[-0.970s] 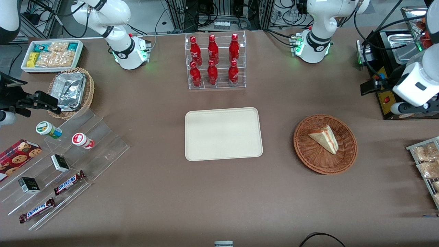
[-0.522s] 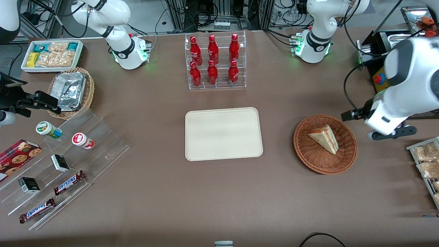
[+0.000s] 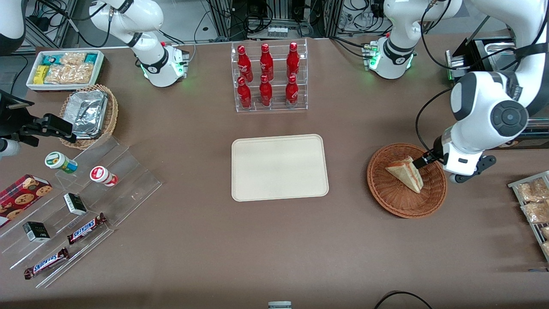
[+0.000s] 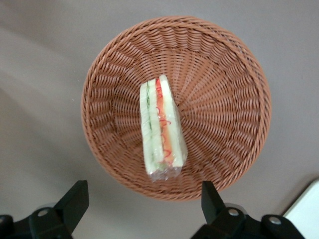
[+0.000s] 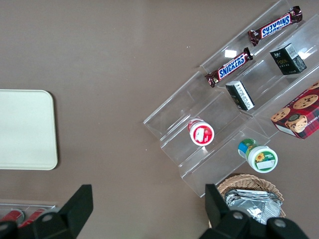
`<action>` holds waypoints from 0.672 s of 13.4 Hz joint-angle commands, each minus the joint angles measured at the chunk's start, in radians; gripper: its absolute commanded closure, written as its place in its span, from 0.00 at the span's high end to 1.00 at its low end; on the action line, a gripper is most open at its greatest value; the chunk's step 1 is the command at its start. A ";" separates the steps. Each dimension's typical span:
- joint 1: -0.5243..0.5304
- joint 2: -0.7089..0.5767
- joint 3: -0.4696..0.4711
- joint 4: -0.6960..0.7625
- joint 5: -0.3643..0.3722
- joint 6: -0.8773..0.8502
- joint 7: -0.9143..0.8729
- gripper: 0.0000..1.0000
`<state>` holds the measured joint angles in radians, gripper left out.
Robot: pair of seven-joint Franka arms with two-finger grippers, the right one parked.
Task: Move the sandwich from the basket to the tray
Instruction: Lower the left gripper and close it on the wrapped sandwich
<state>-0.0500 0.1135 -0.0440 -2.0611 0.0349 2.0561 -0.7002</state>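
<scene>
we see the sandwich lying in the wicker basket on the brown desk, the tray beside it toward the parked arm's end, and the pincer spread wide above the basket, holding nothing.
</scene>
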 commanded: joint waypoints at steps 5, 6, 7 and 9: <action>-0.002 -0.038 -0.017 -0.177 0.005 0.165 -0.174 1.00; -0.002 -0.034 -0.019 -0.185 0.005 0.177 -0.183 1.00; -0.004 -0.031 -0.019 -0.192 0.005 0.197 -0.199 1.00; -0.002 -0.021 -0.017 -0.215 0.005 0.245 -0.206 1.00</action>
<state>-0.0503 0.1122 -0.0603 -2.2328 0.0349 2.2479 -0.8749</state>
